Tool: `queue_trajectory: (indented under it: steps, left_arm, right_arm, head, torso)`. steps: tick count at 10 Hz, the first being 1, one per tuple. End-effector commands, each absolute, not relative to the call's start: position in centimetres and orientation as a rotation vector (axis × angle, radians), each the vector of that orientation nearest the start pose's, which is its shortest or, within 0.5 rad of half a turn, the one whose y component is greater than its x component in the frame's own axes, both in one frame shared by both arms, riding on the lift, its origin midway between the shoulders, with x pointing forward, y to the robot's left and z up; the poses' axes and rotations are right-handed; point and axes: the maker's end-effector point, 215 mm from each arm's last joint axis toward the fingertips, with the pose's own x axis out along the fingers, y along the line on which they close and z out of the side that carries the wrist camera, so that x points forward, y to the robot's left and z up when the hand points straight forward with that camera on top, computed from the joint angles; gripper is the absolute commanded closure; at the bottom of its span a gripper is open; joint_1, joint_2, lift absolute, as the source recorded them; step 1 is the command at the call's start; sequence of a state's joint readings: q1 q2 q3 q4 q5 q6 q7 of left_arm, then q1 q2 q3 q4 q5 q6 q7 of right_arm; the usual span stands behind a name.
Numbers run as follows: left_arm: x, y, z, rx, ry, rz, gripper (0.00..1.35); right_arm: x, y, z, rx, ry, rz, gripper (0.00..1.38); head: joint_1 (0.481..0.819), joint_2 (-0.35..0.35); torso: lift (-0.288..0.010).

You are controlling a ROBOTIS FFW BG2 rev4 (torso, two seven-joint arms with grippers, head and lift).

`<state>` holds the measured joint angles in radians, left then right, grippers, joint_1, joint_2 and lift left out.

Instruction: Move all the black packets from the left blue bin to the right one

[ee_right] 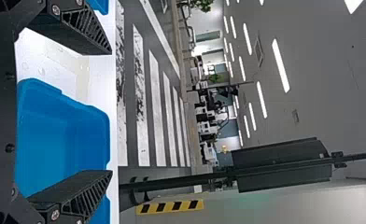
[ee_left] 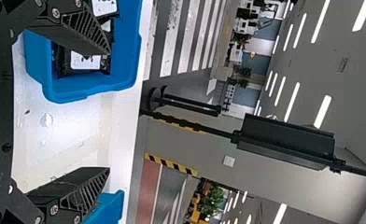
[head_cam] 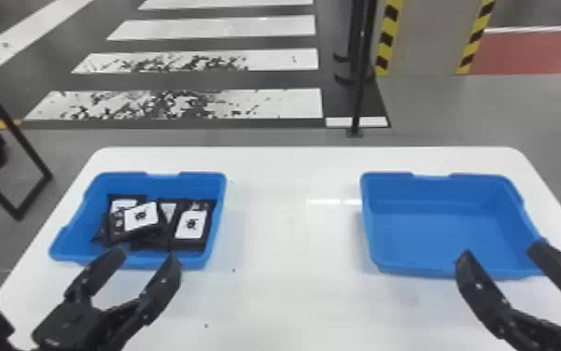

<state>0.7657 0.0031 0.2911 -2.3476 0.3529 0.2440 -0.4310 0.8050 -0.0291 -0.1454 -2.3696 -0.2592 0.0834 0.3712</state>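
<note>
The likeliest trouble is a double pick. In the left blue bin (head_cam: 78,228) the black packets overlap, with the tilted top packet (head_cam: 140,216) lying across its neighbours, so the left claw (head_cam: 146,257) could pinch two at once or drag a lower one along and drop it over the rim. The packets look flat and slick; a shallow grip might let one slide out on the way across the counter (head_cam: 288,298). The rightmost packet (head_cam: 191,225) lies close to the bin's side wall, where a finger could catch the plastic and shove the bin. If both arms work over the middle, they could knock together.

The left claw is spread wide with nothing in it, near the left bin's front rim. The right claw (head_cam: 502,252) is likewise parted and unladen, by the front of the right bin (head_cam: 433,233).

Counted: two blue bins, two claws, one counter. At least four packets show, all in the left bin; the overlap hides whether there are more underneath.
</note>
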Motion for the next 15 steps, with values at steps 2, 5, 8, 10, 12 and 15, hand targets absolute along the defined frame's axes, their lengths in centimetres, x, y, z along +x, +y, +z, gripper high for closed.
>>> queue_trajectory:
  steps: [2,5,8,10,12,15]
  left_arm:
    - [35.9,26.0,-32.0,-0.209,0.153,-0.245,0.15]
    - [35.9,26.0,-32.0,-0.209,0.153,-0.245,0.15]
    - [35.9,26.2,-32.0,-0.204,0.153,-0.242,0.15]
    - [36.1,27.2,-32.6,-0.198,0.179,-0.226,0.15]
    - [37.4,29.6,-32.7,-0.132,0.208,-0.193,0.15]
    - [40.0,32.5,-33.8,-0.092,0.237,-0.152,0.15]
  right_arm:
    - [35.8,-20.9,-29.0,0.152,0.048,0.299,0.11]
    - [35.7,-20.9,-29.0,0.155,0.05,0.299,0.11]
    - [35.7,-20.9,-29.0,0.155,0.05,0.299,0.11]
    - [35.7,-20.9,-29.0,0.155,0.05,0.299,0.11]
    - [35.7,-20.9,-29.0,0.155,0.05,0.299,0.11]
    - [35.7,-20.9,-29.1,0.159,0.051,0.299,0.11]
  head:
    - [0.695,0.079]
    - [0.695,0.083]
    - [0.695,0.083]
    - [0.695,0.087]
    - [0.695,0.101]
    - [0.695,0.156]
  torso:
    - [-0.14]
    - [-0.14]
    - [-0.14]
    - [-0.14]
    - [-0.14]
    - [-0.14]
